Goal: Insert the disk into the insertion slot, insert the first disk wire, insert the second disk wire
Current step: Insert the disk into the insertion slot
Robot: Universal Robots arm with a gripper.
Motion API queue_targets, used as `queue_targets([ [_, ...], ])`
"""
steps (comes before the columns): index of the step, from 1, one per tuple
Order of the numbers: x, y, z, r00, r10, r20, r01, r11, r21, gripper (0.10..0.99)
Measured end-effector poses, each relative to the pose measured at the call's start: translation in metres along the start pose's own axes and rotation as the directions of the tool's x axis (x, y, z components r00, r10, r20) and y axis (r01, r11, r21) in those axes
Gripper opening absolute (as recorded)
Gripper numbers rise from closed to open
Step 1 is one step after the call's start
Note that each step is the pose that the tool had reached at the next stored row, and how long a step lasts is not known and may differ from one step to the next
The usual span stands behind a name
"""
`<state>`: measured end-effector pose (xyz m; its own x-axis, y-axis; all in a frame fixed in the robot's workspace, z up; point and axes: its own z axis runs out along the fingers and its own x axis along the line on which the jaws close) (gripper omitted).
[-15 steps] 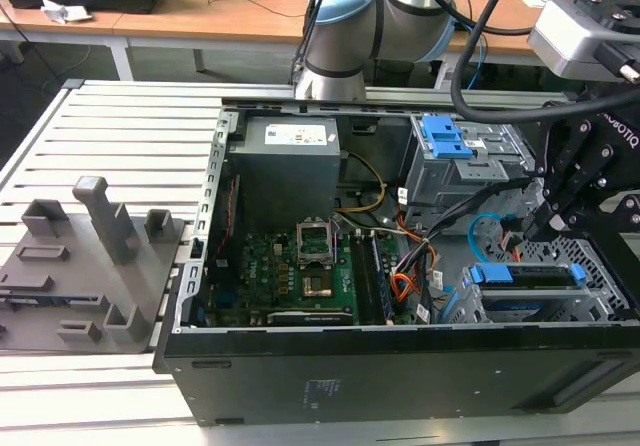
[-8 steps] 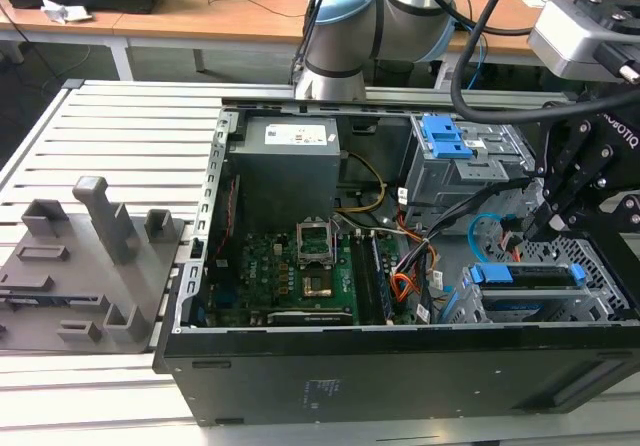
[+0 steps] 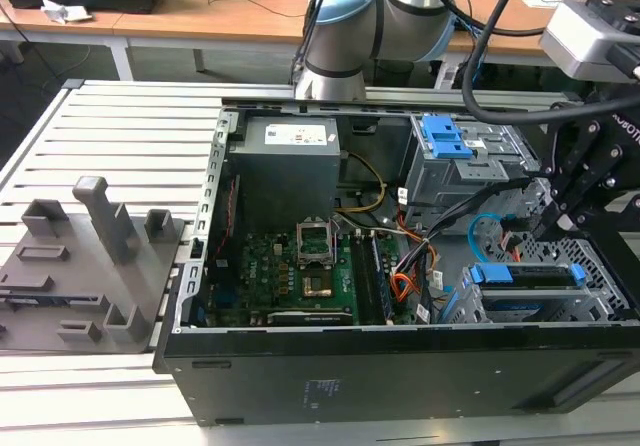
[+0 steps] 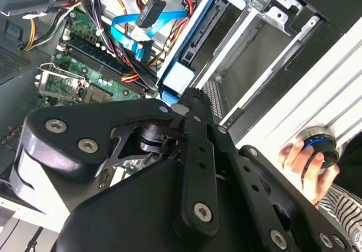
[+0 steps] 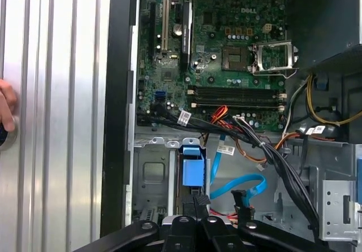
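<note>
Disk point(image 5: 191, 170) sat in the insertion slot point(image 5: 148, 173), in the case's point(image 3: 400, 376) near corner at the exterior view's right. Your gripper point(image 5: 201, 199) was closed, tips together above the disk. Second disk wire point(image 5: 244, 183) lay loose just beside, plug free.

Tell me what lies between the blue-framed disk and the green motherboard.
In the first wrist view, a bundle of black cables with white tags crosses between the disk and the motherboard.

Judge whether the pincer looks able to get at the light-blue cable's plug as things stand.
Probably yes. The second disk wire lies loose and uncovered beside the disk, close to the pincer; the black cable bundle alongside may crowd it.
</note>
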<state>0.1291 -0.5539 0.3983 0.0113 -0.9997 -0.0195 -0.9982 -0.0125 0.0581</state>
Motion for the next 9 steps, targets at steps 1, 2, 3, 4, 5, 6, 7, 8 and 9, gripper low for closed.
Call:
queue_targets([
  [1,0.0,-0.0001,0.0017,1.0,0.0,-0.0004,0.0,1.0,0.0,0.106],
  [2,0.0001,-0.0002,0.0046,1.0,0.0,-0.0004,0.0,1.0,-0.001,0.106],
  [3,0.0002,-0.0004,0.0076,1.0,0.0,-0.0002,0.0,1.0,-0.001,0.106],
  [4,0.0008,-0.0007,0.0112,1.0,0.0,-0.0002,0.0,1.0,-0.001,0.106],
  [5,0.0017,-0.001,0.0136,1.0,0.0,-0.0004,0.0,1.0,-0.001,0.106],
  [6,0.0028,-0.0013,0.0155,1.0,0.0,-0.0005,0.0,1.0,-0.001,0.106],
  [7,0.004,-0.0016,0.0173,1.0,0.0,-0.0006,0.0,1.0,-0.001,0.106],
  [8,0.0066,-0.0021,0.0209,1.0,0.0,-0.0003,0.0,1.0,-0.001,0.106],
  [9,0.008,-0.0035,0.0245,1.0,0.0,-0.0002,0.0,1.0,-0.001,0.106],
])
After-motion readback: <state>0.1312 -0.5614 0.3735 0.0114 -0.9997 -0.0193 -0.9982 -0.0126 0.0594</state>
